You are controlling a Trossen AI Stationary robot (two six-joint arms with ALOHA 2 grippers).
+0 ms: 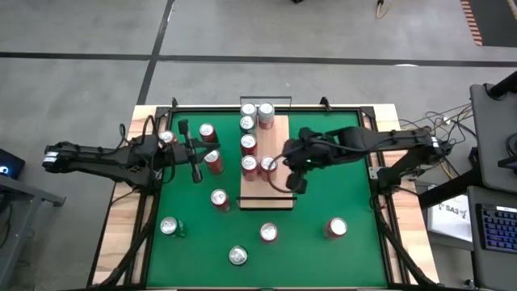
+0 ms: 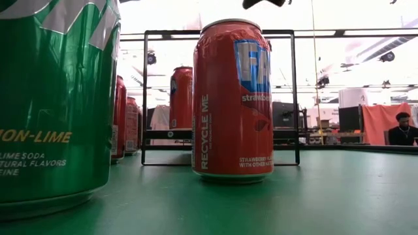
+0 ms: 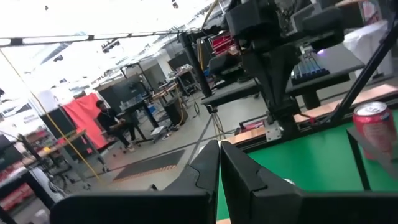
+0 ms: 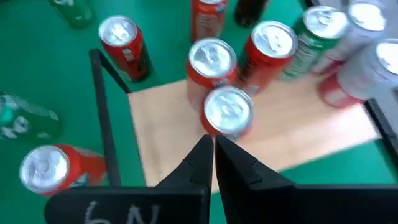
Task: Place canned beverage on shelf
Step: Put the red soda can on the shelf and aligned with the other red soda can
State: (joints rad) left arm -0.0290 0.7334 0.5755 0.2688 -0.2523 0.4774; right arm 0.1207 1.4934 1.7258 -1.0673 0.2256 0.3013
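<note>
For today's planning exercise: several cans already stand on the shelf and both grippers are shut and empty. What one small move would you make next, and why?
Probably open the right gripper and swing it toward a loose can on the green mat. It hovers shut and empty above the shelf, where cans already stand, so it likely needs another. The left gripper waits shut.

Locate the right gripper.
In the high view, the right gripper hovers shut over the pale wood-grain shelf, just right of two red cans on it.

A grey concrete floor (image 1: 81,32) with dark seams surrounds the tabletop (image 1: 129,234). Beyond it stand desks with monitors (image 2: 349,119), an orange-red cloth (image 2: 379,124), a seated person (image 2: 403,130), and bright ceiling lights.
</note>
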